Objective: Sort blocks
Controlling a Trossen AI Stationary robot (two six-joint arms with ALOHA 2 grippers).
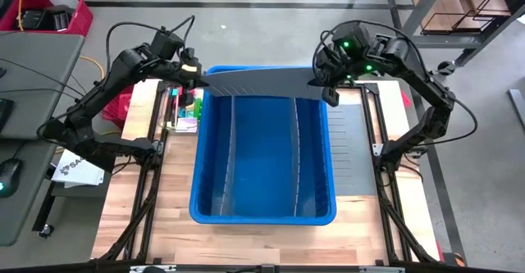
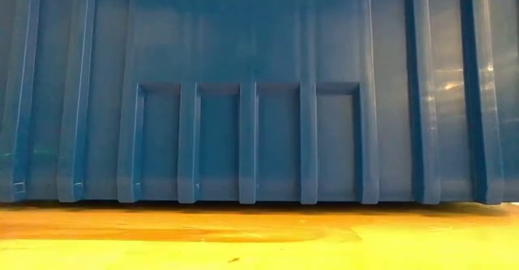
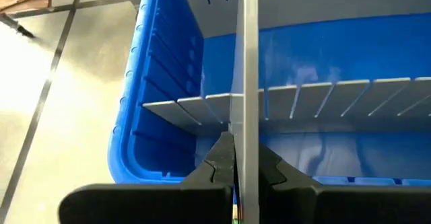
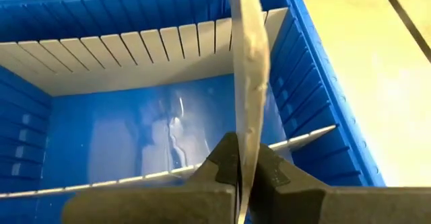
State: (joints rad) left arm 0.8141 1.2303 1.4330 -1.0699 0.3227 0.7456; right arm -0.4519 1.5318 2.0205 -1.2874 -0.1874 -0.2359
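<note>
A long grey divider panel hangs crosswise over the far end of the large blue bin. My left gripper is shut on the panel's left end and my right gripper on its right end. Each wrist view shows the panel edge-on between that arm's fingers, in the left wrist view and the right wrist view. Small coloured pieces, which may be the blocks, lie on the table left of the bin's far corner. I see no blocks inside the bin. My left gripper pinches the panel's left end between its two fingers, one on each flat face. The fingers lie along the panel. The panel stands on edge, lifted above the bin's rim. My right gripper pinches the panel's right end between its two fingers, one on each flat face. The fingers lie along the panel. The panel stands on edge over the bin and bows slightly along its length.
Two grey dividers stand lengthwise in the bin, splitting it into three lanes. Another slotted grey panel lies flat on the table right of the bin. The bin's near wall fills the low view.
</note>
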